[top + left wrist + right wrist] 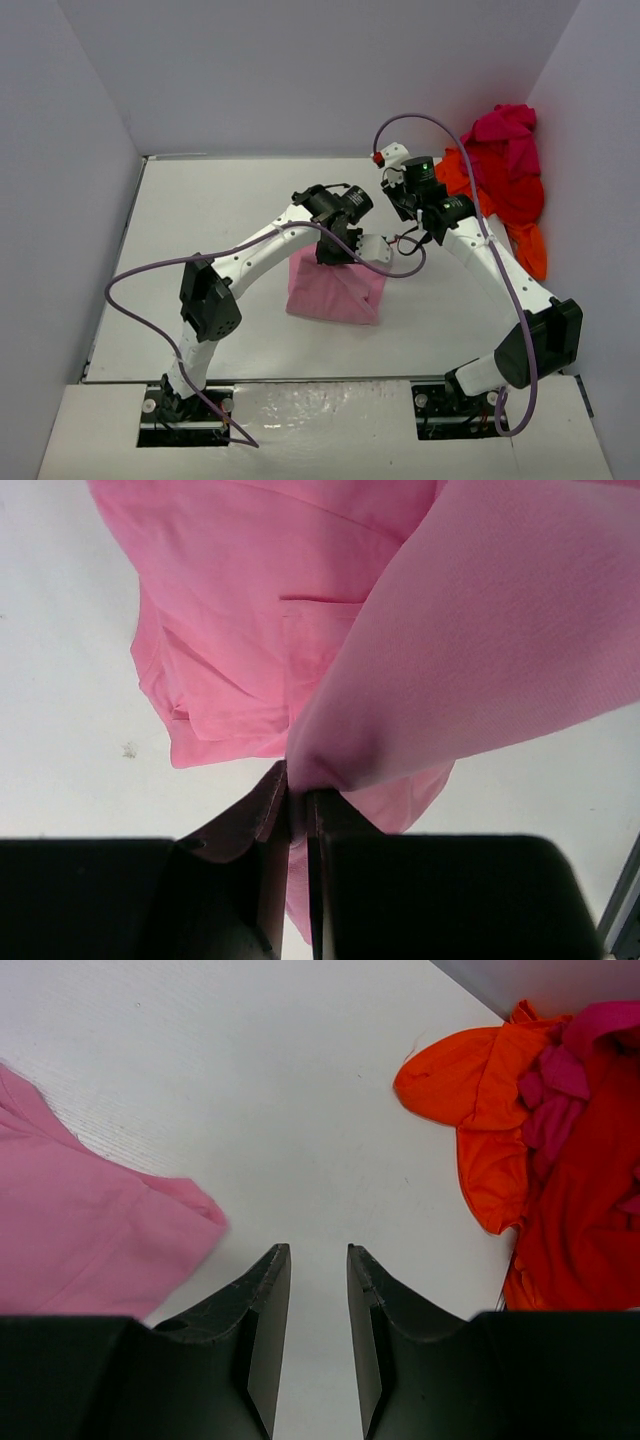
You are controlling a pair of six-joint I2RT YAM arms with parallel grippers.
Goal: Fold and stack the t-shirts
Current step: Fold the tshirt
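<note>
Left gripper [298, 805]: clamped on a raised fold of the pink t-shirt [335, 290].
Right gripper [318, 1270]: jaws slightly apart, gripping nothing, over the table [250, 1080].
Other t-shirts [505, 185]: heaped far right.

White table [200, 220] — pink t-shirt [335, 290], bright shirt heap [505, 185]

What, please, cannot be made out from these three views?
- Top view: the left arm hides where the left jaws pinch the pink shirt.
- Left wrist view: that shirt runs off the top and right edges, so its fold is unclear.
- Right wrist view: the pile is cut off at the right edge.
- Top view: the pile's shirts overlap, so their count is uncertain.
</note>
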